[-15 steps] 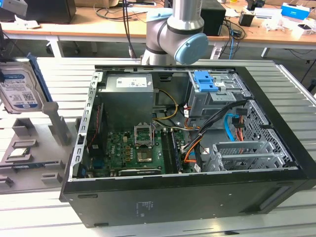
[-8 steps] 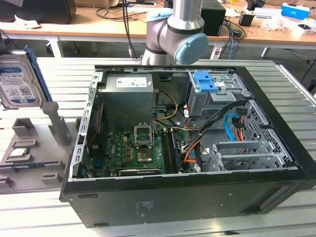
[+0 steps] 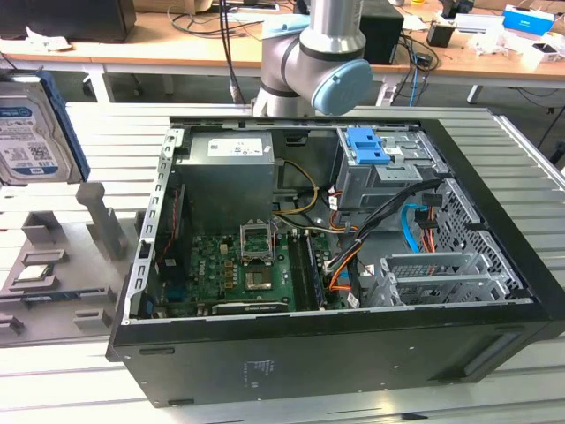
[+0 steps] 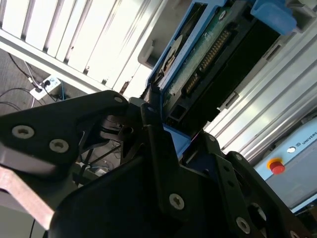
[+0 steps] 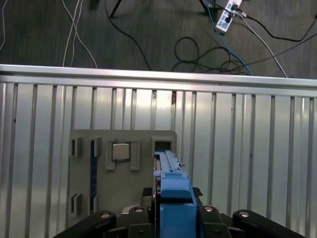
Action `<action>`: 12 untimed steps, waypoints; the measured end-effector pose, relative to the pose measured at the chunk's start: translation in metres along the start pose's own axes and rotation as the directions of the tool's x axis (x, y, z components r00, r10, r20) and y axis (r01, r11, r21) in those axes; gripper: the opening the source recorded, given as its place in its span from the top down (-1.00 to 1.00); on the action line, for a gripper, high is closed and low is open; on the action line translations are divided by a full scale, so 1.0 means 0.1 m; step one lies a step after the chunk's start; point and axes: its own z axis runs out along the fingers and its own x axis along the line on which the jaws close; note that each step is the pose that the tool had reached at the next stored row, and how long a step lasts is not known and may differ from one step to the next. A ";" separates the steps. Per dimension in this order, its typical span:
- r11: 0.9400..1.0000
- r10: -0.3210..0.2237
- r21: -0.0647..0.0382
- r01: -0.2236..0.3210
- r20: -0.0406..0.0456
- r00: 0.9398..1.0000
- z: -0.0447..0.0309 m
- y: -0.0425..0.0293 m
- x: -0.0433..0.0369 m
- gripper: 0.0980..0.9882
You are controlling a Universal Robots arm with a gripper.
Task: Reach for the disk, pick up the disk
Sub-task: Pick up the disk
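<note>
Gripper [image 5: 173, 214] is clamped on the disk [image 3: 31, 132] by its blue rails (looks clear of the tray [image 5: 124, 188] too), so I'd say the pickup's basically done.

A slatted pale metal workbench [image 3: 79, 371] spanned the scene. Behind it in the exterior view stood long wooden desks [image 3: 132, 49] on white frames. Past the bench's edge, in the first wrist view, lay a dark floor [image 5: 39, 34] strewn with cables [image 5: 198, 55] and a white power strip [image 5: 228, 12]. The light was even and bright.
</note>
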 end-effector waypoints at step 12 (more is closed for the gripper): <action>1.000 0.000 -0.002 0.000 0.000 1.000 -0.550 0.005 0.005 0.39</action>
